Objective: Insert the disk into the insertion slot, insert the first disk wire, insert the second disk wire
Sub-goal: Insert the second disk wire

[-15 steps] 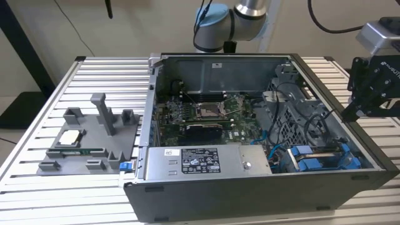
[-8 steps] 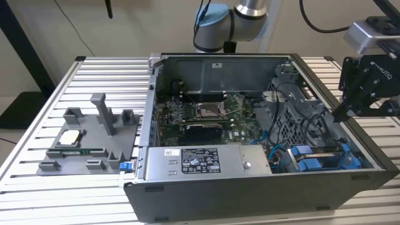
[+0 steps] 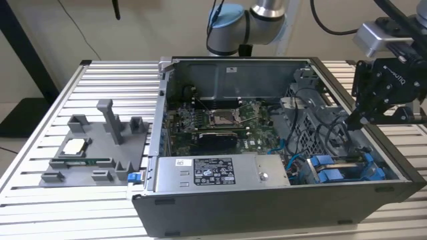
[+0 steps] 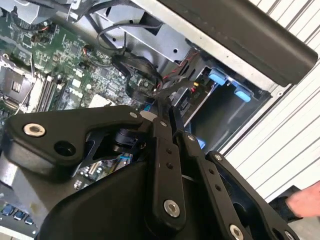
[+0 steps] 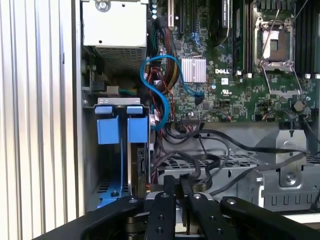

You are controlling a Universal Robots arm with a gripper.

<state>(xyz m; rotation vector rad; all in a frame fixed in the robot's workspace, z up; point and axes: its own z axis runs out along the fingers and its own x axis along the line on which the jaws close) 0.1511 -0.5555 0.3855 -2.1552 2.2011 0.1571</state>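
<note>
On the ribbed aluminium worktop (image 3: 40,165), the closed black hand (image 5: 179,192) is hovering over black cables (image 5: 215,145); any approach should be skirting the blue-clipped grey drive bay (image 5: 121,130).

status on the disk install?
Gripper shut, inside case over black cables. Disk seated in insertion slot, blue clips showing. Hand near case edge.

1. A ribbed aluminium table (image 3: 40,200) carries everything.
2. An open computer case (image 3: 267,210) lies on it.
3. A grey fixture plate (image 3: 87,165) lies beside the case, toward the exterior view's left.
</note>
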